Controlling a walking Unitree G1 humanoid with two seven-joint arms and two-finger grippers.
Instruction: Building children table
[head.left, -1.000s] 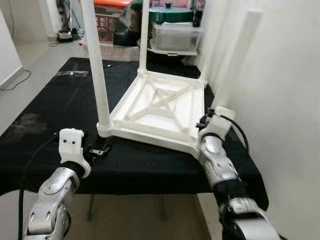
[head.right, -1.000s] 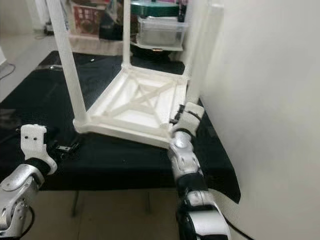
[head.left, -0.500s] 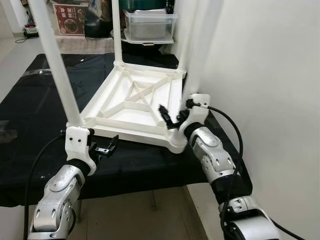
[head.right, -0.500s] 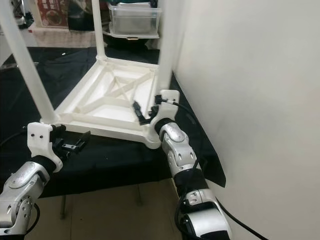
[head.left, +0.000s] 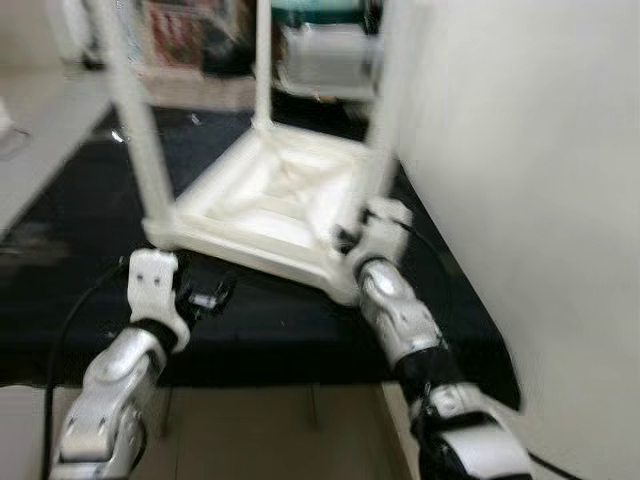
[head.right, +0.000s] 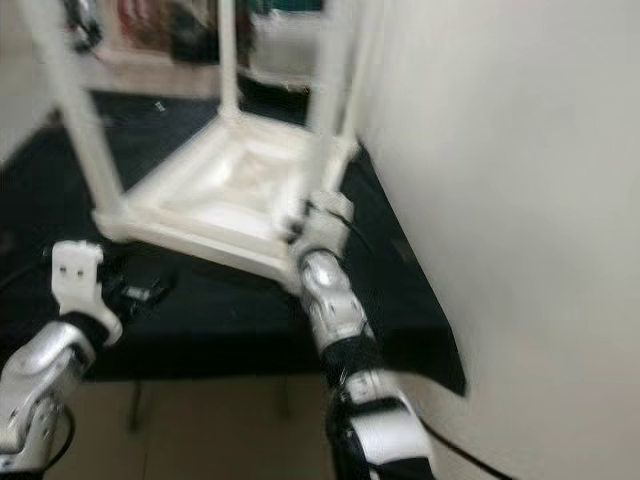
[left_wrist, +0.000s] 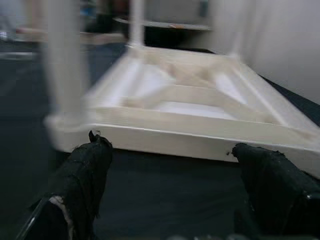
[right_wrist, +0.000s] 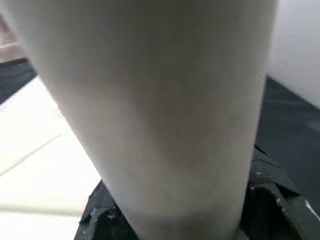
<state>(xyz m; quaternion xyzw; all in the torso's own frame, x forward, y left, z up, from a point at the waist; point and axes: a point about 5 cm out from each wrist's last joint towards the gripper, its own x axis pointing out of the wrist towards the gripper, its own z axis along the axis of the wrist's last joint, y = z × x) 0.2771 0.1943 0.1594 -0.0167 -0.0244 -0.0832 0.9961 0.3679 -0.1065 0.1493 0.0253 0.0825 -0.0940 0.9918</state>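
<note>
Black-draped tabletop (head.left: 60, 290) carries the inverted white children table (head.left: 270, 215), legs up, beside the wall; right gripper (head.left: 352, 238) at its 5 o'clock corner, fingers closed around the table leg (right_wrist: 165, 100); left gripper (left_wrist: 175, 200) at 7 o'clock, fingers wide, facing the near frame edge.

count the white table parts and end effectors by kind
legs: 4
tabletop: 1
end effectors: 2 (left end effector, right end effector)
total: 7
</note>
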